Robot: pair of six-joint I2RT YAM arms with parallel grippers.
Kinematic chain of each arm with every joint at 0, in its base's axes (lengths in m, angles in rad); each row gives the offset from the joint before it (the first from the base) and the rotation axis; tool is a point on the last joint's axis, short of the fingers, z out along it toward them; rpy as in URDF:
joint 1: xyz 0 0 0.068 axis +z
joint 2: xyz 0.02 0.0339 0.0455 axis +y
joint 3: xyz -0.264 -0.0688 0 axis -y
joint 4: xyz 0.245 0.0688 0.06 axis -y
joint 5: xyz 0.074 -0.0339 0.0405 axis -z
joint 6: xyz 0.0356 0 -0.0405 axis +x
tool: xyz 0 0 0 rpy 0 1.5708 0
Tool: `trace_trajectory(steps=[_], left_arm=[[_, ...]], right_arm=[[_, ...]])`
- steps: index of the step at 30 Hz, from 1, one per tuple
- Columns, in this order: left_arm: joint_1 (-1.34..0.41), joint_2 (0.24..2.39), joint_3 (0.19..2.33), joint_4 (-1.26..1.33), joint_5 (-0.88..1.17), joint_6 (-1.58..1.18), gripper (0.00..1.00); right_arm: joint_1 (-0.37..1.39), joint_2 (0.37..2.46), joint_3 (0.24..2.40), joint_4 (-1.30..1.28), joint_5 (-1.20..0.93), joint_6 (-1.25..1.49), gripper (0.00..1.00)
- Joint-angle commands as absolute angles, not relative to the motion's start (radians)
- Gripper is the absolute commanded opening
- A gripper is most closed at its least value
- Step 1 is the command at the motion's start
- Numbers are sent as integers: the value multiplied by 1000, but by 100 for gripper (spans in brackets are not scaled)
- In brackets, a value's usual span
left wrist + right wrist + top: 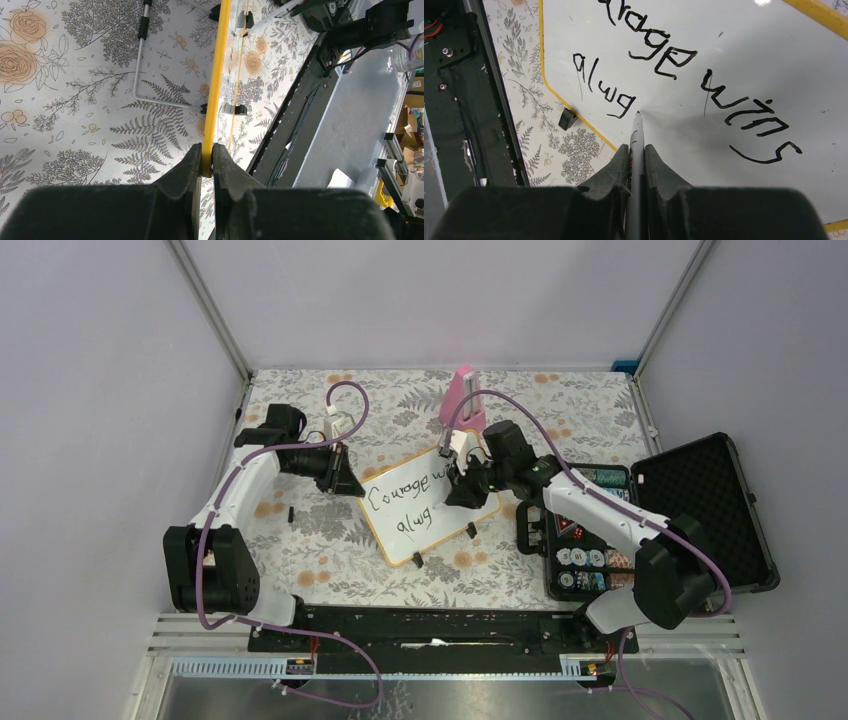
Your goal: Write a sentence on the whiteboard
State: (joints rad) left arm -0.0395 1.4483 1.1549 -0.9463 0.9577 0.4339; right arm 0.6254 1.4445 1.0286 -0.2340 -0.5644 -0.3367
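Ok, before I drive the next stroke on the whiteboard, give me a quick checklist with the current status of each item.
1. Left gripper shut on the whiteboard rim: ok.
2. Right gripper shut on the marker: ok.
3. Marker tip just past the last written letter: ok.
4. Tip actually touching the board: cannot tell.
5. Bare board beyond the tip for more letters: ok.
6. Sentence complete: not ok; the second line stops after about four letters.
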Motion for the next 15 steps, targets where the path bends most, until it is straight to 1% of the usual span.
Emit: trace_trajectory(steps=[1,15], left_arm=[[-49,1456,1162,-901,920,471,0],[-49,1465,1162,-901,917,474,0]], right_arm=[[630,1459,1043,-204,-568,-340,0],[632,1484,1051,-189,-555,-345,0]])
